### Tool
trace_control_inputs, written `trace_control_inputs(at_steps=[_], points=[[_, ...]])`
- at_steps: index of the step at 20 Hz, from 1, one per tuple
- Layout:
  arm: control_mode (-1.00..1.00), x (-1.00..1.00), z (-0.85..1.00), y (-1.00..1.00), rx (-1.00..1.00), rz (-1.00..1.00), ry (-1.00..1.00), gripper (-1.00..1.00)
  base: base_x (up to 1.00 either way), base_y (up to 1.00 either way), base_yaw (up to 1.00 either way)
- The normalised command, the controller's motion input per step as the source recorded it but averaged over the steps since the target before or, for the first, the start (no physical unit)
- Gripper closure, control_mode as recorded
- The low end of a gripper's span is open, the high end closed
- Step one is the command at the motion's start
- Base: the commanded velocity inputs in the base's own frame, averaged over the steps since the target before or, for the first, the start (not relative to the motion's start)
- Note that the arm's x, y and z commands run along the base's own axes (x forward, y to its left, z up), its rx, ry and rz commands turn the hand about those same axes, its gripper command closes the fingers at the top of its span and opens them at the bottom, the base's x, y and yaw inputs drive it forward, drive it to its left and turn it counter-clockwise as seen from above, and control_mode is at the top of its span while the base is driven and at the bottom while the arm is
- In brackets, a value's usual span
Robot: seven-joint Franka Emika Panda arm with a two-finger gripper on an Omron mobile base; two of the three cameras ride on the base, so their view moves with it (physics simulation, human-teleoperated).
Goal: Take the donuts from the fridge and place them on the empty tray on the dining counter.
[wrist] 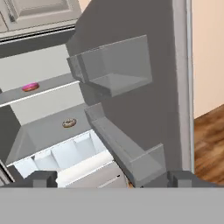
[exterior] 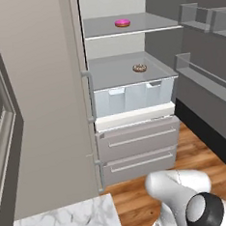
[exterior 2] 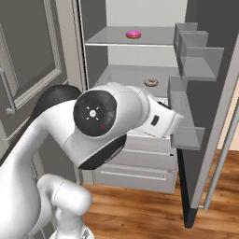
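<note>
1. the fridge [exterior: 133, 98] stands open, filling the centre of the left base view, door swung to the right.
2. the pink donut [exterior: 122, 22] lies on the top shelf, upper centre.
3. the brown donut [exterior: 139, 68] sits on the shelf below, above the pale drawer [exterior: 133, 96].
4. the gripper [wrist: 112, 178], at the hand view's bottom edge, is spread wide, grasping nothing.
</note>
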Motion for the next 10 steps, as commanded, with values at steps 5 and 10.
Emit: trace_control_inputs(at_steps=[5,10], points=[[-1.0,0.2,-0.51,0.61,-0.11,-0.04,0.01,-1.0,0.0,0.0,0.0],[-1.0,0.32,-0.63,0.78,-0.15,0.0,0.01,-1.0,0.0,0.0,0.0]])
